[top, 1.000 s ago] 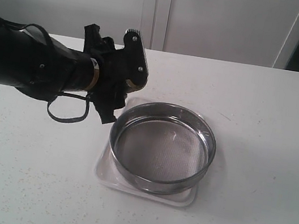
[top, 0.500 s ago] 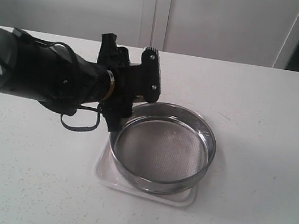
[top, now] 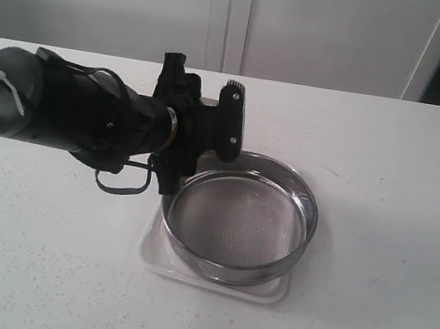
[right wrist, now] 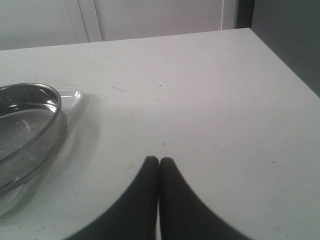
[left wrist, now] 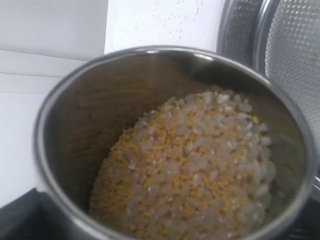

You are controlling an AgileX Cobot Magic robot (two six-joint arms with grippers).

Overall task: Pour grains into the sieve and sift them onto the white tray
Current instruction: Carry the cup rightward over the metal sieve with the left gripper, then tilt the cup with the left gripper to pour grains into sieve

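1. The grains, yellow bits mixed with paler ones, lie heaped in the steel cup. No grains show in the sieve, so I judge the pour has not begun.
2. The left tool carries that cup with its jaws set wide around it. In the exterior view the arm hides the cup, so check the cup's tilt in the left wrist view.
3. The sieve sits on the white tray near the middle of the desk, a little toward its front edge. The left tool hangs just at the sieve's rim on the side toward the desk's left and rear edges.
4. Bring the cup's lip inside the rim before tipping. Part of the cup looks to be outside the rim, so grains tipped now may fall on the desk.
5. Tip slowly and keep the cup low. The heap is loose and will slide out all at once, and small grains bounce off taut mesh.
6. Aim for the middle of the mesh, so the grains spread evenly for sifting.
7. Keep the cup off the rim: the sieve only rests on the tray, and a knock may shift it.
8. The right tool is closed and empty, over bare desk between the sieve and the desk's right edge. It looks free to steady the sieve if needed.
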